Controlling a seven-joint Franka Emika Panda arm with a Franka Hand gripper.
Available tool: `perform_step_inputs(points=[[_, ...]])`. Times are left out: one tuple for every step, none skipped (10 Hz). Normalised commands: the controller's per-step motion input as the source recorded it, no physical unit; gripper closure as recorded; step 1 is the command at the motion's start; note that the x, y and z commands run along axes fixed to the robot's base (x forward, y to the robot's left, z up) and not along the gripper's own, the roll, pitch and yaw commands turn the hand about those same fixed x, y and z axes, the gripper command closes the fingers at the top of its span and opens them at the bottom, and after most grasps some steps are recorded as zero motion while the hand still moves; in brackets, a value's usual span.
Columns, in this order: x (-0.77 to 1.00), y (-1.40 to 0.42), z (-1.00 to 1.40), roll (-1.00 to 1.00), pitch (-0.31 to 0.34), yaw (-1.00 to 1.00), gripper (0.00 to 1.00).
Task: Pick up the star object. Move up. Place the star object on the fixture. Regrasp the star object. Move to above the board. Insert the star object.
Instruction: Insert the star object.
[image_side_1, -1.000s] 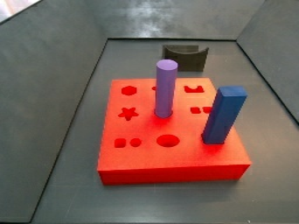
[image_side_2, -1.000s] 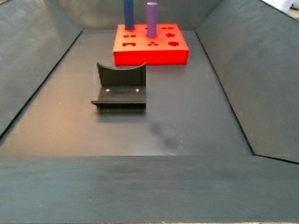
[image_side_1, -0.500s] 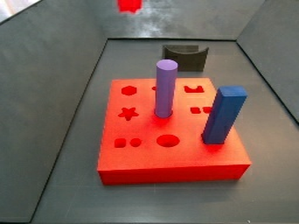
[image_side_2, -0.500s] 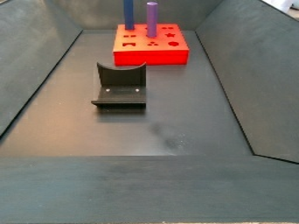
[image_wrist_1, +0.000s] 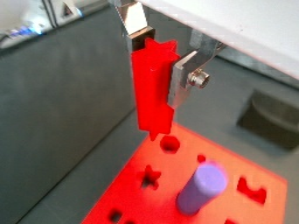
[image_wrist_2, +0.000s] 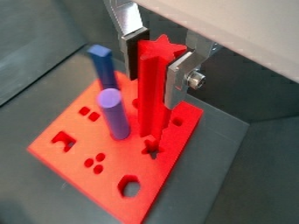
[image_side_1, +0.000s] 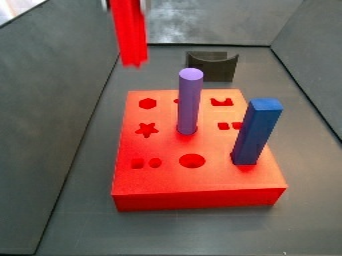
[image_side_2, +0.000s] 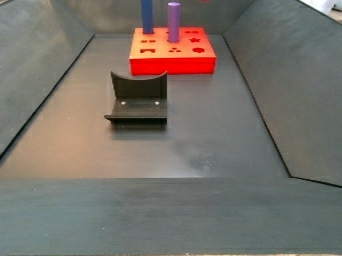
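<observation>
One gripper (image_wrist_2: 155, 54) is clamping the star object (image_wrist_2: 153, 96) between its silver fingers (image_wrist_2: 179, 80), long axis hanging vertical, tip pointing down above the board (image_wrist_2: 82, 144), just off the star hole (image_wrist_2: 151, 150). Purple cylinder (image_wrist_2: 114, 112) and blue post (image_wrist_2: 101, 65) are sitting in other holes. Fixture (image_side_2: 136, 98) is standing bare.

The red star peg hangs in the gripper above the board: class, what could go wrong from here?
1. The star peg, held in the gripper, may be turned off the star hole and jam on the board.
2. Coming down, it may knock the purple cylinder close beside it.
</observation>
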Motion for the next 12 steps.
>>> perform_step_inputs(points=[[0.34,-0.30,-1.00,0.04,-0.083,-0.55,1.00],[0.61,-0.13,-1.00,0.04,-0.013,-0.48,1.00],[0.47,-0.05,-1.00,0.06,-0.024,-0.47,1.00],[0.13,0.00,-0.25,-0.14,-0.047,-0.33,1.00],[0.00,-0.02,-0.23,0.10,0.000,0.00,1.00],[-0.13,0.00,-0.55,0.14,-0.050,0.05,1.00],[-0.09,0.06,-0.79,0.12,-0.060,0.14,1.00],[0.00,0.00,-0.16,-0.08,-0.020,0.03,1.00],[0.00,0.00,-0.03,-0.01,0.000,0.00,1.00],[-0.05,0.00,-0.58,0.00,-0.010,0.03,1.00],[-0.25,0.00,-0.89,0.05,0.000,0.23,1.00],[-0.04,0.02,-0.24,-0.04,0.010,0.18,1.00]])
